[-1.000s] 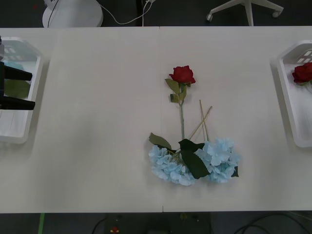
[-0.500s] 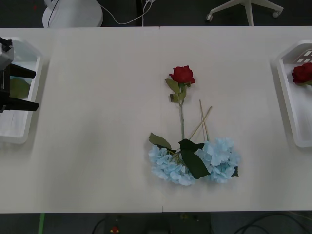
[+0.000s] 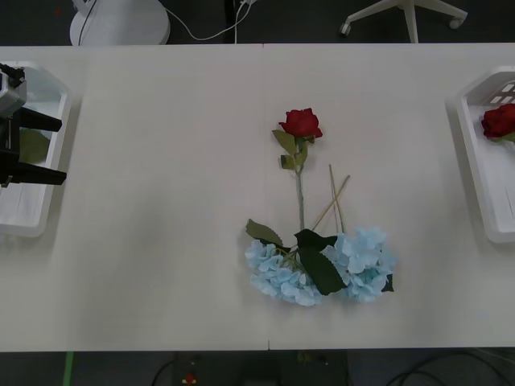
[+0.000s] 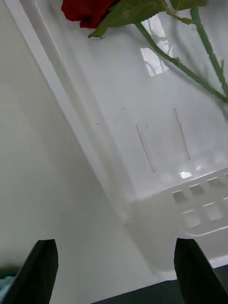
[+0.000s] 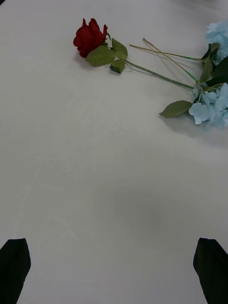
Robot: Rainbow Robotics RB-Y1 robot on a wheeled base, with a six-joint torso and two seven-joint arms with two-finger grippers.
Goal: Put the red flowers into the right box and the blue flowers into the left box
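One red rose (image 3: 301,123) lies mid-table, its stem running toward the near edge; it also appears in the left wrist view (image 5: 89,35). Two blue flowers (image 3: 282,275) (image 3: 368,261) lie side by side at the stem's foot, with part of them (image 5: 213,107) in the left wrist view. My left gripper (image 3: 50,149) is open and holds nothing, its black fingers (image 5: 14,266) over the left box's (image 3: 32,221) inner rim. A green leaf (image 3: 29,146) lies in that box. My right gripper (image 4: 118,280) is open over the rim of the right box (image 4: 156,142) (image 3: 475,173), which holds a red rose (image 4: 85,10) (image 3: 499,121).
Two bare tan stems (image 3: 334,201) cross beside the rose's stem. The table (image 3: 161,241) runs bare between the left box and the flowers. Beyond the far edge stand a white round base (image 3: 121,20) and chair legs (image 3: 406,16).
My left gripper has stayed almost still over the left box. The flowers on the table have not moved.
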